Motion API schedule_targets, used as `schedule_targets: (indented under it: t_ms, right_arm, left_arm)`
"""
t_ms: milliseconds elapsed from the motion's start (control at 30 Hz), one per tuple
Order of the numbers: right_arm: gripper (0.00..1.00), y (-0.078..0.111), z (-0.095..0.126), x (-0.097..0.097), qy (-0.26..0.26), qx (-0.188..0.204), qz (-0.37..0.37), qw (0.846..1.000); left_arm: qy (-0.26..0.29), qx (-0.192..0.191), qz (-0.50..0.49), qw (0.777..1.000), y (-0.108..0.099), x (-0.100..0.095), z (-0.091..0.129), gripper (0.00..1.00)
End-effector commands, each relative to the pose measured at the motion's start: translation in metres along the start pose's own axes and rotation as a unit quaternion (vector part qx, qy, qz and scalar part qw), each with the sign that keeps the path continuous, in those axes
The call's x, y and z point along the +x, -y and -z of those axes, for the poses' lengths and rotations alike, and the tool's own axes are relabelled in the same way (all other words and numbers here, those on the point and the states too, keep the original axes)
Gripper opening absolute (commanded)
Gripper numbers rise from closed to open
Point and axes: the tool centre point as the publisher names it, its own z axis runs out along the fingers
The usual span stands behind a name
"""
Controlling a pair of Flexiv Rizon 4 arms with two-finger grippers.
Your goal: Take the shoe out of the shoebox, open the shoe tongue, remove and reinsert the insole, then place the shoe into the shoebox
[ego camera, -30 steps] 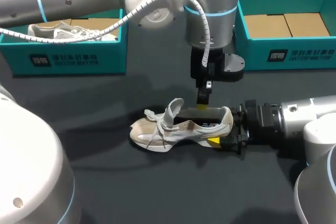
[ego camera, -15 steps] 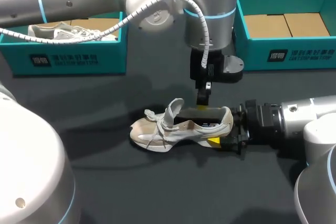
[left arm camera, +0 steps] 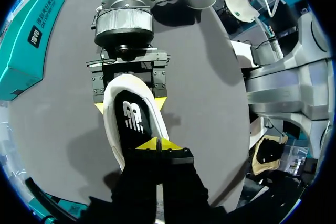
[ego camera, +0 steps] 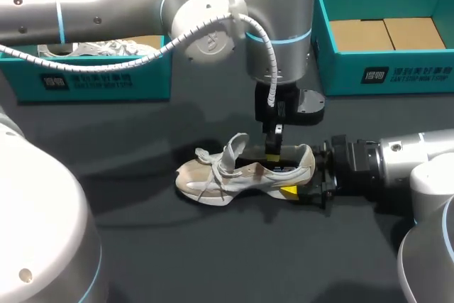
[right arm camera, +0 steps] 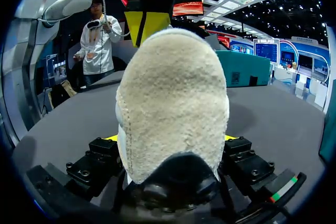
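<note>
A beige and white shoe (ego camera: 234,174) stands upright mid-table, its toe toward my left side and its tongue pulled up. My right gripper (ego camera: 303,179) is shut on its heel (right arm camera: 170,103), one yellow-tipped finger on each side. My left gripper (ego camera: 272,152) comes straight down from above into the shoe's opening. In the left wrist view its yellow tips (left arm camera: 157,144) are shut together just over the black insole (left arm camera: 131,121) lying inside the shoe. They do not pinch the insole.
A teal shoebox (ego camera: 92,79) at the back left holds another light shoe, partly hidden behind my left arm. A second teal shoebox (ego camera: 386,69) at the back right shows only its cardboard floor. Dark tabletop surrounds the shoe.
My left arm has come down, lowering its shut gripper deeper into the shoe's opening. The shoe and my right gripper have stayed put.
</note>
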Motion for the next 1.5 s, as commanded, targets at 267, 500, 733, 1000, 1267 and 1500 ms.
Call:
schedule_targets:
  t_ms: [267, 500, 733, 1000, 1267, 1500]
  right_arm:
    - [0.0, -0.001, 0.0, 0.001, 0.001, 0.002, 0.0, 1.0]
    - [0.0, -0.001, 0.0, 0.001, 0.001, 0.002, 0.0, 1.0]
    - [0.0, -0.001, 0.0, 0.001, 0.001, 0.002, 0.0, 1.0]
    - [0.0, -0.001, 0.0, 0.001, 0.001, 0.002, 0.0, 1.0]
    - [0.0, -0.001, 0.0, 0.001, 0.001, 0.002, 0.0, 1.0]
    - [0.0, -0.001, 0.0, 0.001, 0.001, 0.002, 0.0, 1.0]
  left_arm:
    - [0.013, -0.007, 0.009, 1.0, 0.002, -0.005, -0.013, 0.0]
    - [-0.012, -0.015, 0.023, 1.0, 0.012, -0.021, -0.041, 0.0]
    - [-0.036, -0.023, 0.032, 0.999, 0.008, -0.021, -0.052, 0.0]
    - [-0.053, -0.025, 0.025, 0.998, -0.01, -0.007, -0.062, 0.0]
    - [-0.041, -0.017, 0.025, 0.999, -0.023, -0.003, -0.063, 0.0]
    - [-0.02, -0.015, 0.018, 1.0, -0.023, 0.001, -0.069, 0.16]
